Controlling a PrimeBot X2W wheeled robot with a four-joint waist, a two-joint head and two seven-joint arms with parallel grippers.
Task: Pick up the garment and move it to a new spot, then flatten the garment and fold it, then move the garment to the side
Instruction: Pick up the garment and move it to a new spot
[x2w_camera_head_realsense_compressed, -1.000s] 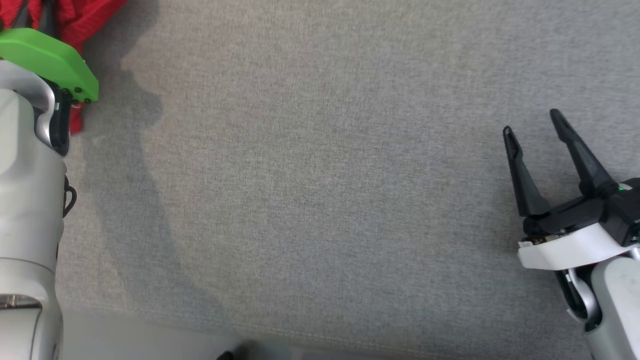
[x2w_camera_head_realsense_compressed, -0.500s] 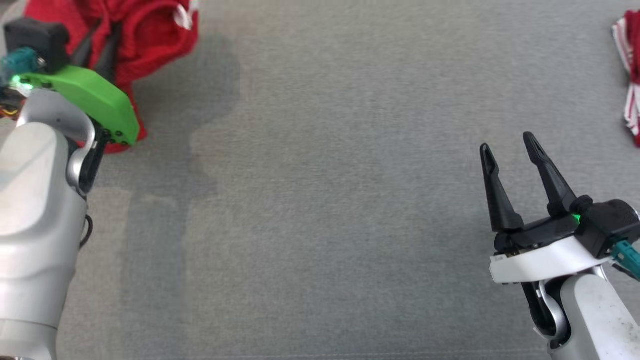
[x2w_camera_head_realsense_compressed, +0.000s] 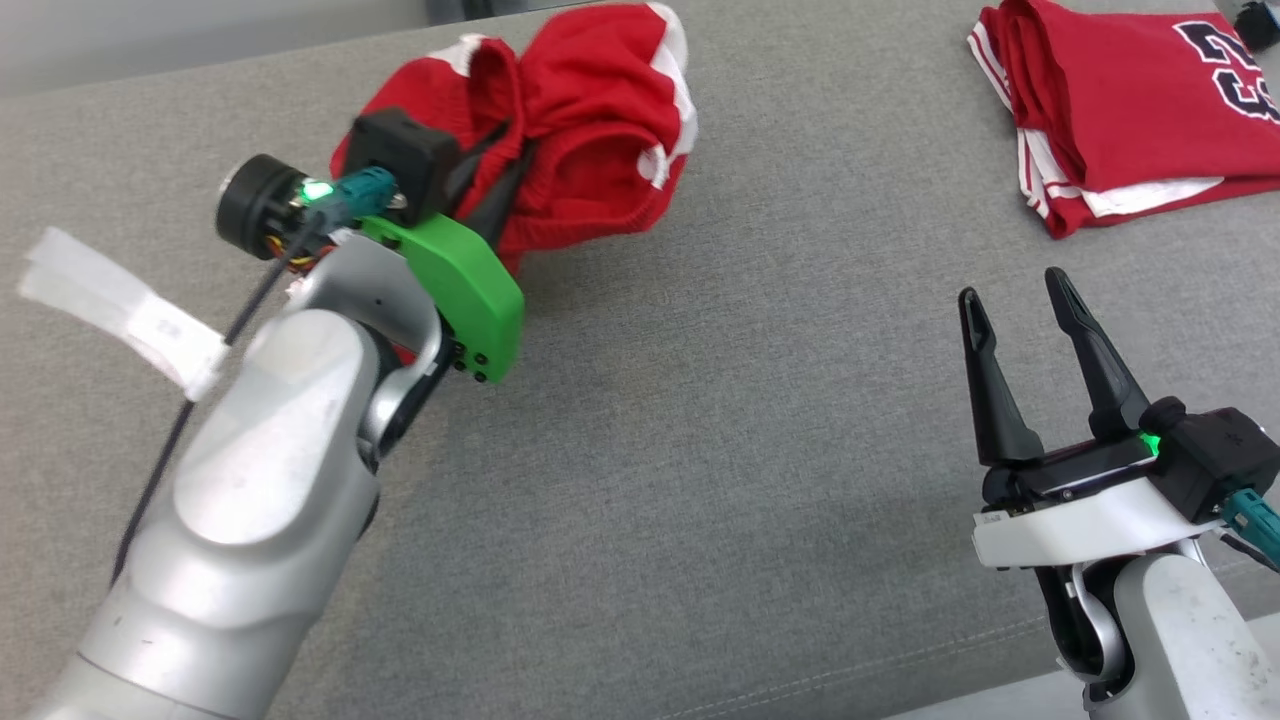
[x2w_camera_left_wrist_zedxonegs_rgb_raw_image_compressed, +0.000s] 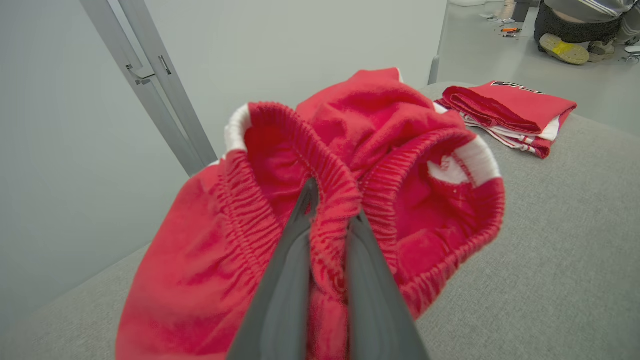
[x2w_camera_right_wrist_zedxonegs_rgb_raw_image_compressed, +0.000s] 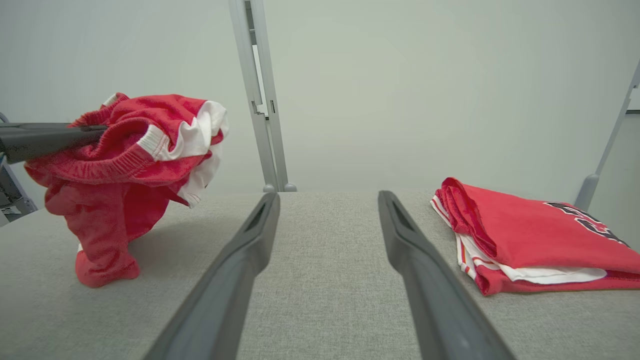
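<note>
Red garment (x2w_camera_head_realsense_compressed: 590, 130) bunched, dangling to the grey surface (x2w_camera_head_realsense_compressed: 700, 450), left end effector (x2w_camera_left_wrist_zedxonegs_rgb_raw_image_compressed: 333, 202) clamped on its waistband, right end effector (x2w_camera_head_realsense_compressed: 1013, 285) released, fingers spread, folded jersey (x2w_camera_head_realsense_compressed: 1120, 110) well apart.

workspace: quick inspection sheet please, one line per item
surface: table, grey cloth, flat
job's things: shorts, red, bunched, hanging by the waistband, lower end touching the table
clutter: jersey, red, folded, far right; white tag by the left arm
tools: left tool shut on the shorts; right tool open, holding nothing
cables: black cable along the left arm
surroundings: pale wall, metal post, a person's shoe on the floor
</note>
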